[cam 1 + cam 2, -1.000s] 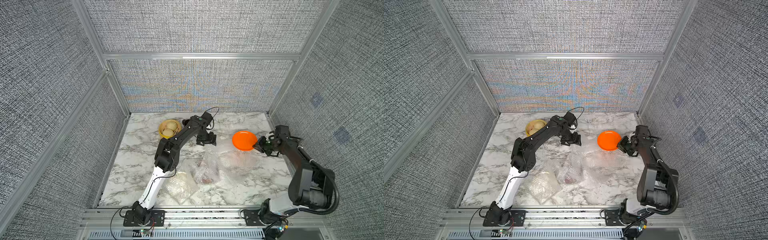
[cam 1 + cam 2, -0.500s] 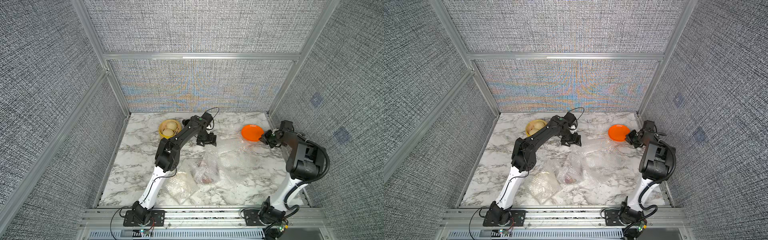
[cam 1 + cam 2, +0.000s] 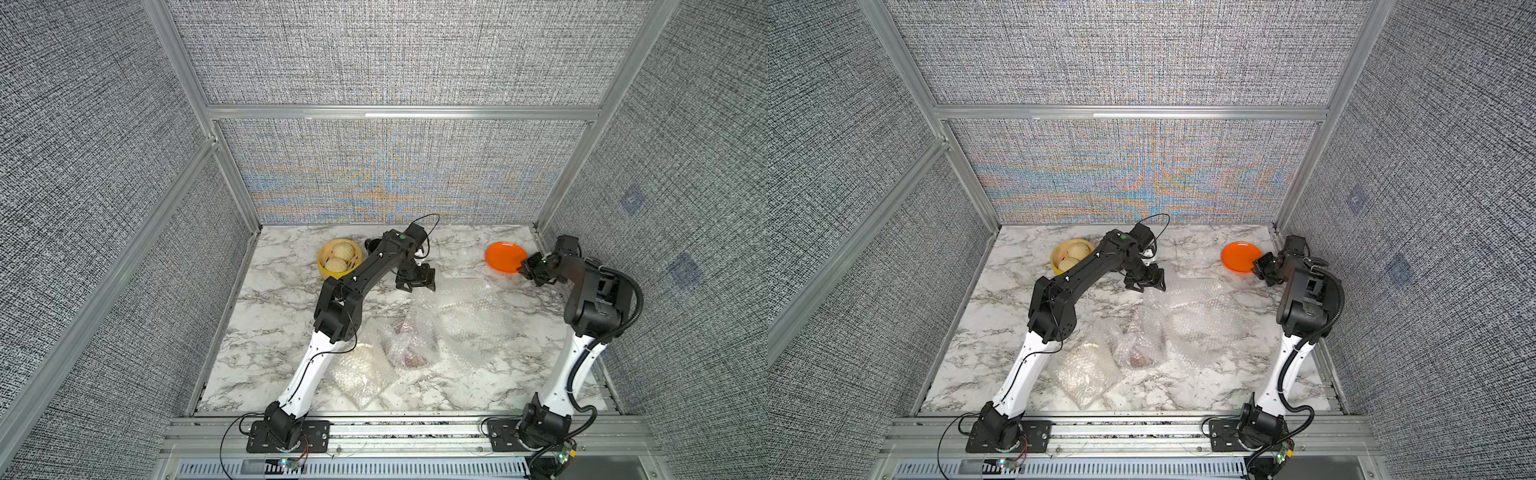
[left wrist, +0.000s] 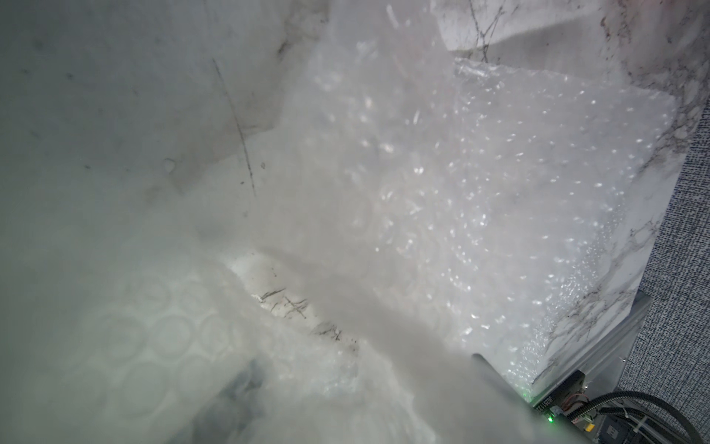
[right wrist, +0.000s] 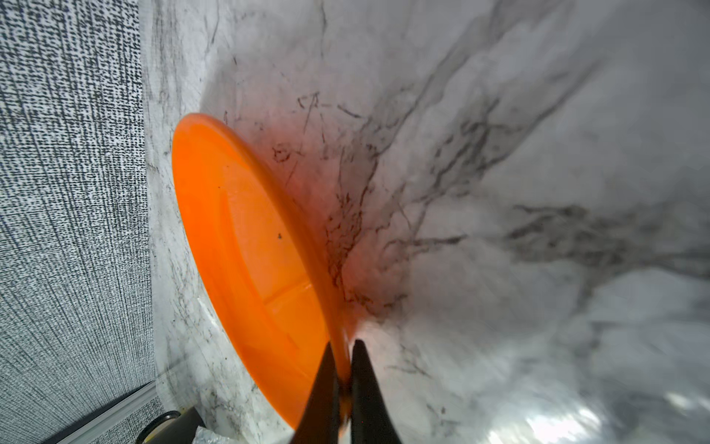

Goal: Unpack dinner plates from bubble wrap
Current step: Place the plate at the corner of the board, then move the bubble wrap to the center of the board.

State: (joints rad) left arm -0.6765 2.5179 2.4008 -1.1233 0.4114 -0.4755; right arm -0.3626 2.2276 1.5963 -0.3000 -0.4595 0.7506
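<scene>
Now, your right jaws clench the orange plate (image 3: 502, 254) by its rim in the far right corner of the desk (image 3: 282, 316) (seemingly tilted); lower it flat before releasing. Left jaws hang released over bubble wrap (image 3: 469, 316).

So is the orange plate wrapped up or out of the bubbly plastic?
Out. The orange plate is bare, its rim pinched by the right gripper, and a loose bubble wrap sheet lies nearby.

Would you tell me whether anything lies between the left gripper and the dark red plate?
Yes: crumpled clear bubble wrap encloses the dark red round plate; only a reddish patch shows through. The open left gripper hovers farther back, by a loose flat sheet's edge.
</scene>
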